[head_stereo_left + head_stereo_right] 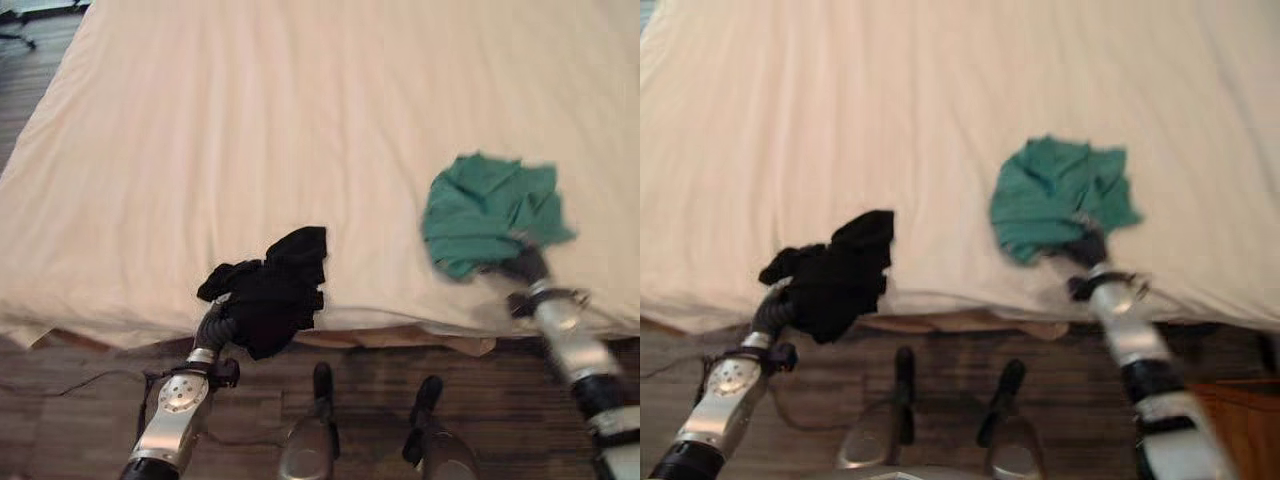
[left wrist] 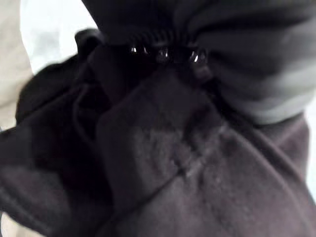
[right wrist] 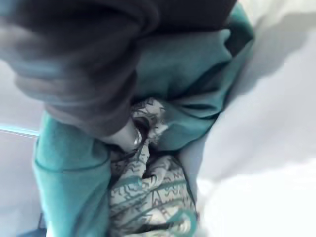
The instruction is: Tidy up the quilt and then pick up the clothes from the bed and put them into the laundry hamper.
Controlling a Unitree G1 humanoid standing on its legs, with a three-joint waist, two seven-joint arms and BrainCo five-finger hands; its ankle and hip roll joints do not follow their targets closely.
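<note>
A cream quilt (image 1: 250, 120) lies spread smooth over the bed. A bunched black garment (image 1: 275, 285) hangs at the bed's near edge, gathered round my left hand (image 1: 215, 320), which comes up from below the edge. In the left wrist view the black cloth (image 2: 148, 163) wraps the hand's dark cover (image 2: 256, 64). To the right, a crumpled green garment (image 1: 485, 210) is held up over the quilt by my right hand (image 1: 525, 265). The right wrist view shows a dark grey finger (image 3: 132, 138) curled into the green cloth (image 3: 182, 64), with a patterned pale lining (image 3: 148, 197) beside it.
The bed's near edge (image 1: 400, 335) runs across the lower part of the view, with dark wooden floor (image 1: 90, 410) below it. A brown-orange thing (image 1: 1240, 420) shows on the floor at the lower right. The bed's left edge (image 1: 40, 110) meets floor at the far left.
</note>
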